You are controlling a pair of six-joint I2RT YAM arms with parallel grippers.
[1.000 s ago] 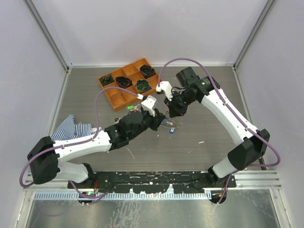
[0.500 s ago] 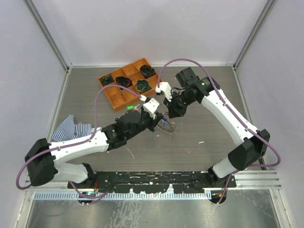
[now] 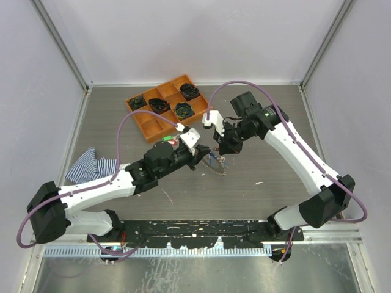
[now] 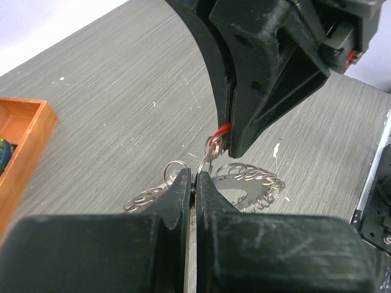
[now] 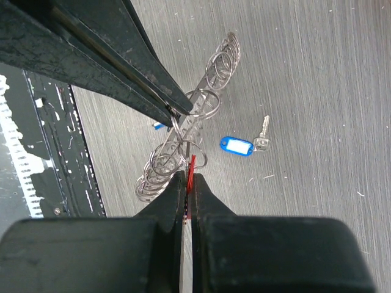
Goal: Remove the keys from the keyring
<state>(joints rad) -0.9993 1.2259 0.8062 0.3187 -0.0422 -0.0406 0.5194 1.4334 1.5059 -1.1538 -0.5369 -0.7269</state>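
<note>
The keyring [image 4: 253, 175], a wire ring fringed with small silver split rings, is held tilted between both grippers; it also shows in the top view [image 3: 217, 166] and the right wrist view [image 5: 177, 155]. My left gripper [image 4: 194, 179] is shut on the ring's wire. My right gripper [image 5: 190, 179] is shut on a red tag [image 5: 192, 168] whose key hangs on the ring; the red tag also shows in the left wrist view [image 4: 221, 130]. The grippers [image 3: 206, 157] [image 3: 221, 150] are tip to tip. A blue-tagged key [image 5: 238, 146] lies loose on the table.
An orange compartment tray [image 3: 146, 125] with black coiled bundles stands at the back left. A striped cloth [image 3: 91, 166] lies at the left. A green tag [image 3: 166, 139] lies near the tray. A second blue piece [image 5: 157, 126] shows beside the ring.
The left gripper has drawn back a little to the left and the right gripper has shifted slightly right. The keyring is still held up off the table between them.
</note>
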